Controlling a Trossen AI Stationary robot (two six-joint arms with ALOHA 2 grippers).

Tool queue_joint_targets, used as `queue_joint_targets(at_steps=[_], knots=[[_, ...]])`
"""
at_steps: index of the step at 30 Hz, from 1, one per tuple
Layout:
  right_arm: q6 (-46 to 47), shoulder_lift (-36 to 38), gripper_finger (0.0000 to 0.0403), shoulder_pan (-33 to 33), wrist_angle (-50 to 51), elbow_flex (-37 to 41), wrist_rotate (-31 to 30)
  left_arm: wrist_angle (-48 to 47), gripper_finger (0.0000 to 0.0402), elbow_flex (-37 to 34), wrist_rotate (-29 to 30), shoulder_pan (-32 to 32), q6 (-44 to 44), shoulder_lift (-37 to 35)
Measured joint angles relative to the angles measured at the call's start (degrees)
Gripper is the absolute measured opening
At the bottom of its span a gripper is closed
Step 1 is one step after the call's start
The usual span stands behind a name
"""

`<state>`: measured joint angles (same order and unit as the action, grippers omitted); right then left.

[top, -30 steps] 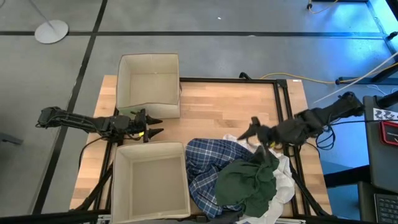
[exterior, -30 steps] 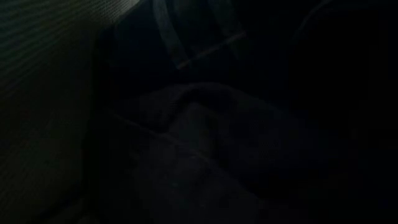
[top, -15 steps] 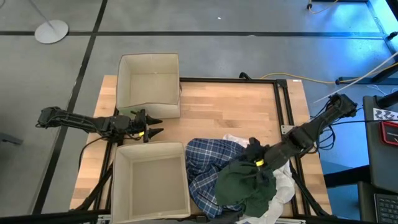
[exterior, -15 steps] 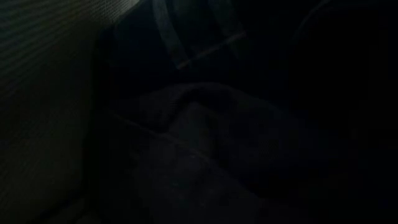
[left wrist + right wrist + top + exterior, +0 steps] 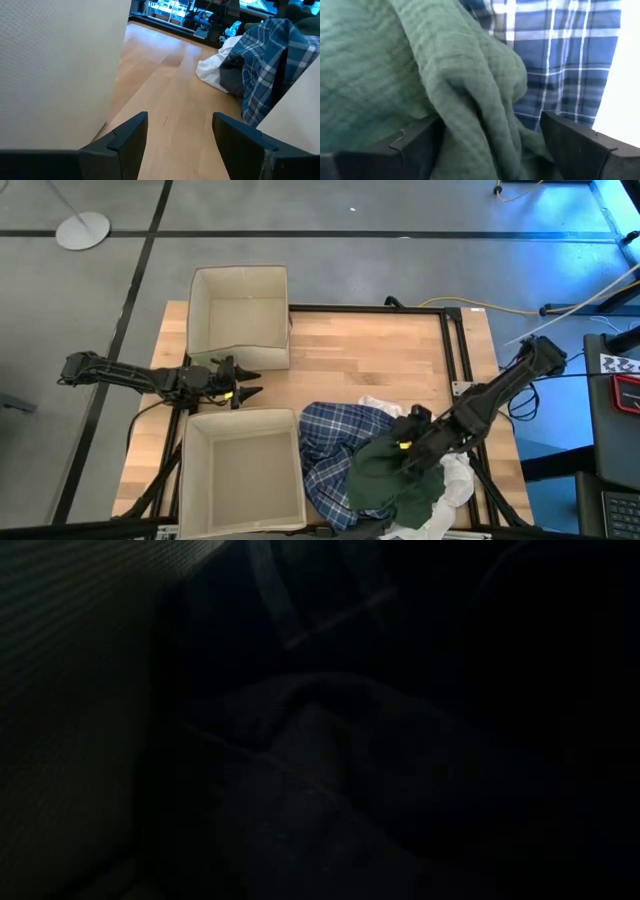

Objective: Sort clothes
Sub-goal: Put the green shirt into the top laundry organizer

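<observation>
The clothes lie in a heap at the table's near right. A dark green garment (image 5: 395, 480) is on top of a blue-and-white plaid shirt (image 5: 335, 445), with white pieces (image 5: 455, 480) beside and under them. A dark grey piece (image 5: 230, 67) shows in the left wrist view. My right gripper (image 5: 402, 450) is open and low on the green garment's far part (image 5: 470, 75). My left gripper (image 5: 255, 382) is open and empty between the two beige boxes, pointing toward the table's right. My right gripper is open, with its two fingers (image 5: 420, 137) on either side of a raised fold of the dark green garment (image 5: 485, 110). It comes slanting down from the table's right. The cloth lies against the fingers' inner sides. The garment rests slack on the heap.
One beige fabric box (image 5: 200, 320) stands at the far left and another (image 5: 190, 470) at the near left. Bare wood (image 5: 360, 350) lies between the far box and the heap. A black frame rail (image 5: 450, 350) runs along the table's right. The low view shows dark cloth folds and a dim fabric box wall at its left.
My right gripper has moved from beside the heap's far edge toward the table's near edge and down onto the dark green garment. The heap and my left gripper have kept still.
</observation>
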<state>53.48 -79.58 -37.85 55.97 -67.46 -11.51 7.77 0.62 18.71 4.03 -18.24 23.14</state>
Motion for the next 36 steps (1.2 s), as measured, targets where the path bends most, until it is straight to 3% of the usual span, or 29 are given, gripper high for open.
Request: queue_joint_targets(at_steps=[6,10,17,19,22,29,36], knots=[[-3.41,-3.09,0.0328,0.48,0.99,0.00,-0.85,0.04,0.0214,0.00,-0.01,0.00,0.11,0.00],[-4.25,-3.42,0.0292,0.48,0.98,0.00,-0.90,0.25,0.0214,0.00,-0.01,0.00,0.17,0.00],[-6.89,-3.52,0.0137,1.06,2.73,-1.00,2.40,0.66,0.0214,0.00,-0.01,0.00,0.17,0.00],[-7.43,-3.53,0.0085,1.90,6.18,-3.62,4.05,0.66,0.0214,0.00,-0.01,0.00,0.16,0.00],[-9.76,-3.53,0.0021,1.99,12.06,-9.05,1.77,0.94,0.0214,0.00,-0.01,0.00,-1.04,-0.23],[-18.66,-3.48,0.0036,1.88,16.27,-21.74,-9.19,0.77,0.0214,2.30,-0.01,-0.02,0.62,-0.24],[-31.03,-3.46,0.0010,2.31,15.90,-30.66,-22.44,-2.56,0.0214,11.27,0.07,-0.02,7.79,-0.24]])
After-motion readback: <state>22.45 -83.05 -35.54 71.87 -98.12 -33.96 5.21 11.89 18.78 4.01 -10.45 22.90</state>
